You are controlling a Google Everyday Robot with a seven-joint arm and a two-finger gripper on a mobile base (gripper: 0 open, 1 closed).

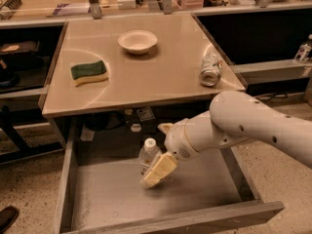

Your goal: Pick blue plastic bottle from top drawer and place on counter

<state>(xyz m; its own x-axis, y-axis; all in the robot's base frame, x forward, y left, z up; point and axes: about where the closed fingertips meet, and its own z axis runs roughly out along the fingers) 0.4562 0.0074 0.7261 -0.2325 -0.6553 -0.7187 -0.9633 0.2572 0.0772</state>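
Observation:
The blue plastic bottle point(146, 156), clear with a white cap, stands upright in the middle of the open top drawer point(200, 186). My gripper point(156, 155) reaches down into the drawer from the right and is open. One cream finger point(160, 170) lies across the front of the bottle's lower half. The other fingertip point(164, 127) sits up and to the right of the bottle's cap. The bottle's label is mostly hidden by the front finger. The beige counter point(161, 82) is directly above the drawer's rear.
On the counter lie a green-and-yellow sponge point(89, 72) at the left, a white bowl point(137, 41) at the back and a silver-green can point(211, 68) on its side near the right edge. My white arm point(253, 126) crosses the drawer's right wall. Cluttered shelves stand behind.

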